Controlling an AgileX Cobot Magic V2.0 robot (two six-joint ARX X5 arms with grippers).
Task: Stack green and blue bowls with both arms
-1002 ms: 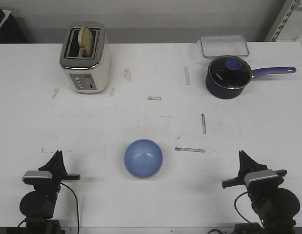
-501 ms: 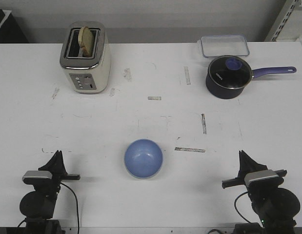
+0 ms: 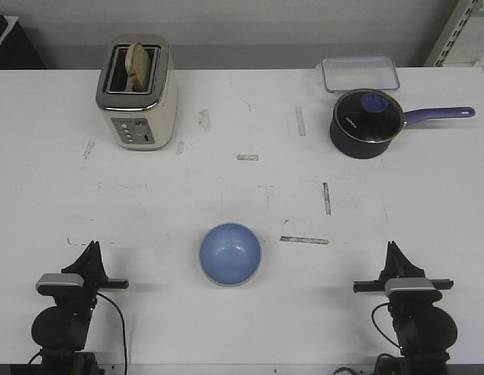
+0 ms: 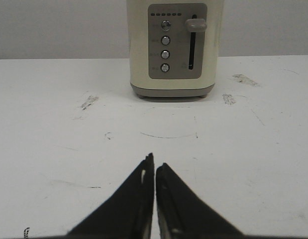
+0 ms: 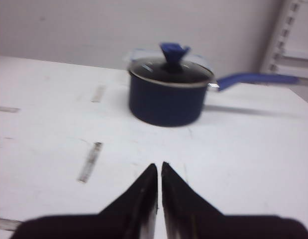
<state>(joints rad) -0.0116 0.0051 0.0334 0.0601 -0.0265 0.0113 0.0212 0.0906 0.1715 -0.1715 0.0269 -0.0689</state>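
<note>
My left pincer and my right pincer are both pinched shut and hold nothing. The blue bowl sits on the desk between them, with nothing in it. I see no green bowl. I think I should open wide before reaching in. The pot has its lid on. The toaster holds bread.

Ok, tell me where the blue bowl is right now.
In the front view the blue bowl sits upright on the table near its front edge, about midway between the left gripper and right gripper, touching neither.
</note>
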